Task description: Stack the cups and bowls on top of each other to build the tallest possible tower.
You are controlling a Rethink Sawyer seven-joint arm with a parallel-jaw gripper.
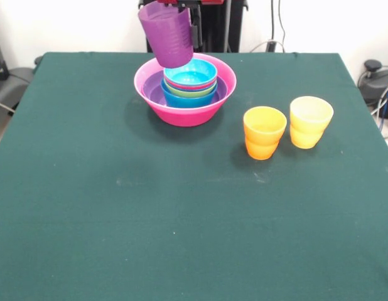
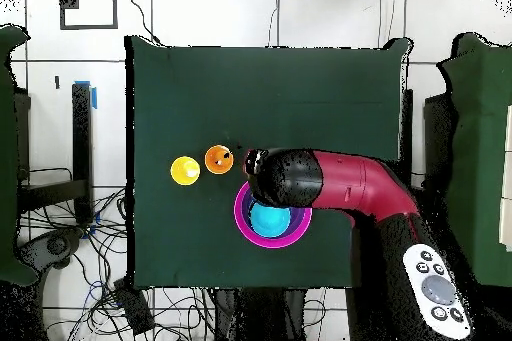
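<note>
hand [image 1: 181,7] gripping purple cup [image 1: 167,34] | tilted above tower [image 1: 185,88]

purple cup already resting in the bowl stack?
No. In the front view the purple cup hangs tilted in the claw, above the cyan bowl.

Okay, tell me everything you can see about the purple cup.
The purple cup is translucent plastic, tapered, with faint ridges on its side. It hangs tilted in the air, held at its rim by the gripper, above the left edge of the pink bowl. It touches no bowl. The overhead view hides it under the arm.
</note>
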